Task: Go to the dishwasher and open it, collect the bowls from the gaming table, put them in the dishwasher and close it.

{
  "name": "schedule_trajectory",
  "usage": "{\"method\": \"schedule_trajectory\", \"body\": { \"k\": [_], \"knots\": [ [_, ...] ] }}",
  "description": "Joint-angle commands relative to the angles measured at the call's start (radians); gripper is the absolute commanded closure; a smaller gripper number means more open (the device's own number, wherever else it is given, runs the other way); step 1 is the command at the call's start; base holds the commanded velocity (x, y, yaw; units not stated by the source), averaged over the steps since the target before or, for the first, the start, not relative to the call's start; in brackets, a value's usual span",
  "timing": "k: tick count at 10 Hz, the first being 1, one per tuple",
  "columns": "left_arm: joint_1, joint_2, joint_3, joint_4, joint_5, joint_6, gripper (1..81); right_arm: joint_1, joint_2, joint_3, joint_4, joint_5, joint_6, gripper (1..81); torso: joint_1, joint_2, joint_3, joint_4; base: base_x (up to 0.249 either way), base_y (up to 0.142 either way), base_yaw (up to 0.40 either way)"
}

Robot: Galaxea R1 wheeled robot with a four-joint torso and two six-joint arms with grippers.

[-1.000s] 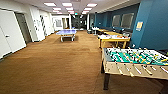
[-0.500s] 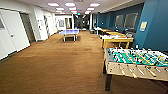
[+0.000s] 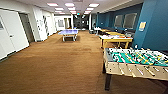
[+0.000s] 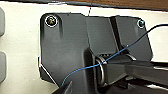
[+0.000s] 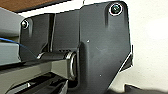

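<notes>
Since the earlier frames your head view had hardly changed: the gaming table (image 3: 136, 62) sat about as large and as near as before. You had the gaming table low on the right of the head view, green field and rods visible, standing on brown carpet (image 3: 55, 67). Beyond the gaming table stood a yellow table (image 3: 116, 39), and further down the room from it a blue table-tennis table (image 3: 68, 32). Across the carpet from the gaming table was a white door (image 3: 12, 35). The blue wall (image 3: 155, 27) rose just behind the gaming table. Couldn't make out bowls on it. Pincer state on either arm: can't tell; wrist views gave you dark robot plates.
</notes>
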Motion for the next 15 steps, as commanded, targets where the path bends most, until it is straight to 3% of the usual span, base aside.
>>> {"method": "schedule_trajectory", "body": {
  "k": [1,9,15],
  "knots": [
    [-0.042,-0.005,0.003,0.000,0.050,0.001,1.0,0.062,-0.011,0.010,0.069,-0.061,-0.053,1.0,0.000,0.000,0.000,0.000,0.000,0.000,0.000],
    [-0.042,-0.011,0.003,0.000,0.051,-0.004,1.0,0.047,0.003,0.034,0.069,-0.064,-0.053,1.0,0.000,0.000,0.000,0.000,0.000,0.000,0.000],
    [-0.042,-0.012,0.003,-0.001,0.051,-0.004,1.0,0.033,-0.117,0.234,0.069,-0.122,-0.053,1.0,-0.002,-0.001,0.001,0.000,0.102,0.000,0.000]
  ]
}}
